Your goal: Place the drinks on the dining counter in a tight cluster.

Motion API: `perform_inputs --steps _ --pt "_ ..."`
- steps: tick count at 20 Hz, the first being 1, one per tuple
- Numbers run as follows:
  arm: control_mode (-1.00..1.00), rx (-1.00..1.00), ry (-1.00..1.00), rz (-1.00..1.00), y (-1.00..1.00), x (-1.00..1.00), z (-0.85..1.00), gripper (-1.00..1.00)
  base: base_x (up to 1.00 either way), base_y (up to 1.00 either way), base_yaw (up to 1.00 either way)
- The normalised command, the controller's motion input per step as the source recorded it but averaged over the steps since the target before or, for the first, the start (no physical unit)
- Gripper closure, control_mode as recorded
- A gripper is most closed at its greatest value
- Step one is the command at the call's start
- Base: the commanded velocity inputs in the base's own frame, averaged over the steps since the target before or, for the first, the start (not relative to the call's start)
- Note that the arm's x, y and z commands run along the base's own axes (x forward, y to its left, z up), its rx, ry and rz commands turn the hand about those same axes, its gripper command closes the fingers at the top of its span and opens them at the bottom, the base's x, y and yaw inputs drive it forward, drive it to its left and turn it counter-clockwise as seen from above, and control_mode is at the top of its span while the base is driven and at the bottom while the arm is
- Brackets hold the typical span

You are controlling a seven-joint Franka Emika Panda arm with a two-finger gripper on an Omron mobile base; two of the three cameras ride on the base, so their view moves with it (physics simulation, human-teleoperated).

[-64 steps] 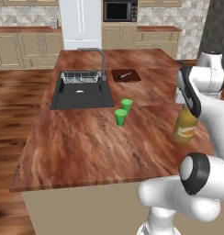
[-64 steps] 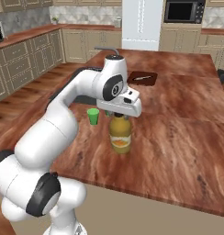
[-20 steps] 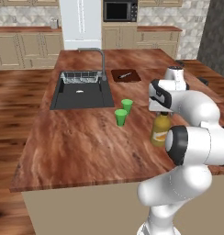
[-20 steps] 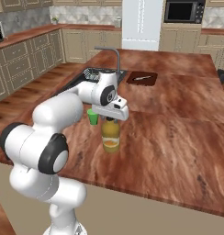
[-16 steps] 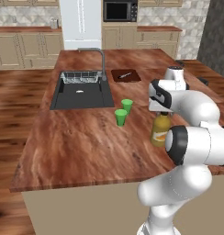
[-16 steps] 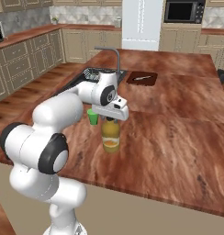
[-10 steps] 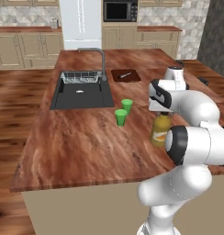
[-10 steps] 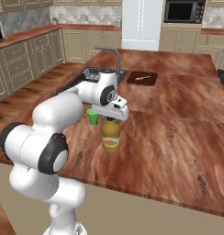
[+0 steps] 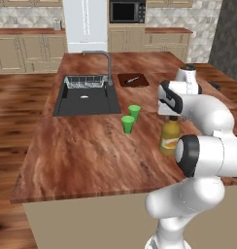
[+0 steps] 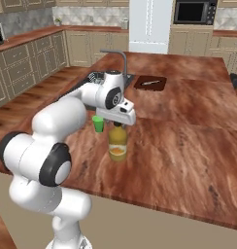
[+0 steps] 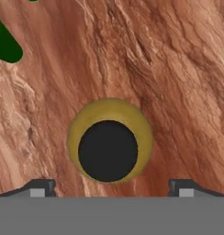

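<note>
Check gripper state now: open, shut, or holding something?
Gripper: jaws open, standing clear on either side of the amber bottle, directly above its dark cap; nothing held. The bottle stands on the dining counter.

Two green cups (image 9: 131,118) beside sink (image 9: 85,98)

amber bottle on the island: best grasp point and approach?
Grip the amber bottle at its dark cap and neck, from straight above. It stands upright on the dining counter, and the open gripper is centred over the cap, fingertips wide of it.

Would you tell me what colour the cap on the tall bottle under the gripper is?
Black, on the amber-yellow bottle; the hand view shows it best.
</note>
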Motion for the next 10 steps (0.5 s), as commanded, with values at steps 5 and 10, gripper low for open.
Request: perform_inputs --steps 5,10 --pt "-1.0 0.08 -0.04 0.0 0.01 -0.52 0.31 -1.0 0.0 0.0 0.0" --pt "-1.0 0.14 -0.09 -0.01 0.13 -0.99 0.28 -1.0 0.0 0.0 0.0"
